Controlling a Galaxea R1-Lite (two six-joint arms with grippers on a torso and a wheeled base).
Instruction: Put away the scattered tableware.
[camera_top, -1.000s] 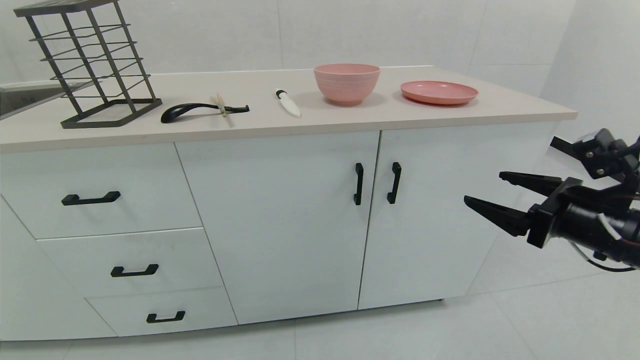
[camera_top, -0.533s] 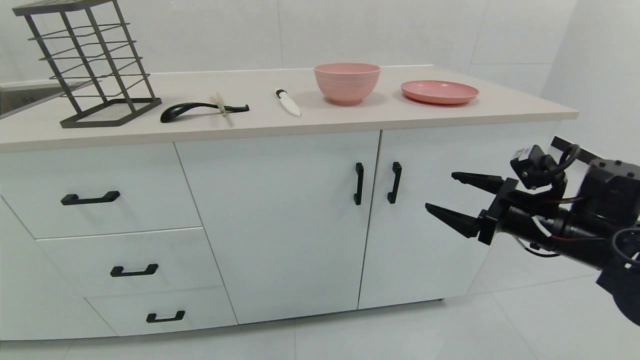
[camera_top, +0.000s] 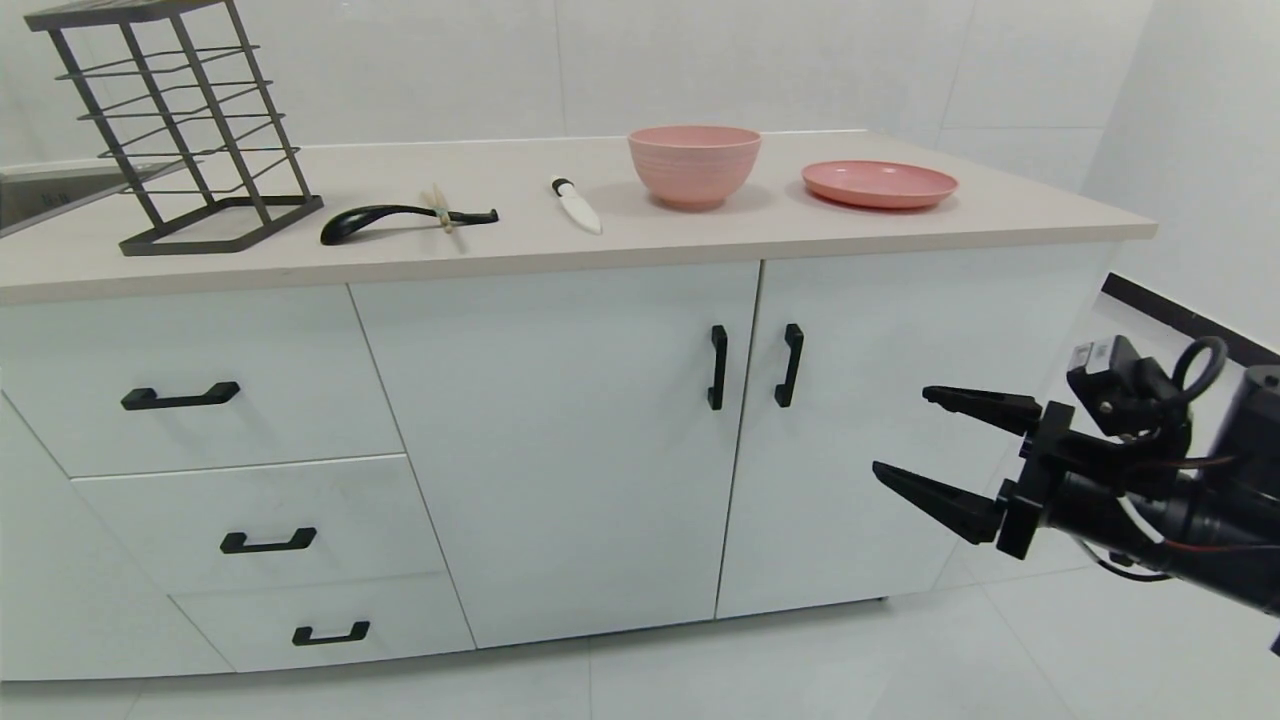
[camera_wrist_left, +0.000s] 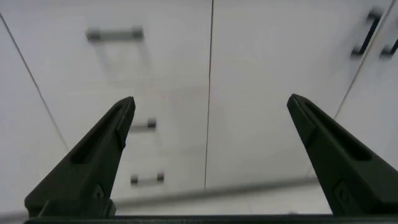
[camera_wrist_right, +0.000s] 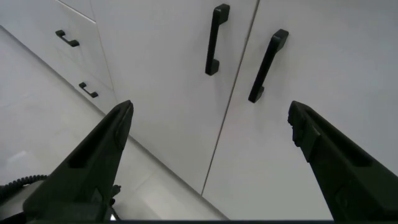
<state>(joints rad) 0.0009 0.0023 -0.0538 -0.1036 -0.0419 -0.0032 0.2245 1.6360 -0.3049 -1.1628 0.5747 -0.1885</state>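
On the countertop (camera_top: 900, 232) lie a pink bowl (camera_top: 693, 165), a pink plate (camera_top: 879, 184), a white knife with a black handle (camera_top: 576, 205), a black spoon (camera_top: 400, 218) and a pair of chopsticks (camera_top: 441, 208) across its handle. My right gripper (camera_top: 900, 430) hangs open and empty below counter height, in front of the right cabinet door. In the right wrist view that gripper (camera_wrist_right: 210, 107) faces the two black door handles (camera_wrist_right: 214, 40). My left gripper (camera_wrist_left: 211, 102) is open and empty, facing the drawers and the cabinet front.
A black wire rack (camera_top: 180, 130) stands at the counter's left end, beside a sink (camera_top: 50, 195). Three drawers with black handles (camera_top: 180, 397) sit left of the double doors (camera_top: 560, 440). Tiled floor (camera_top: 800, 670) lies open before the cabinet.
My right gripper has come down from beside the counter's right end and moved left toward the cabinet doors, then sank lower. It has stayed open.
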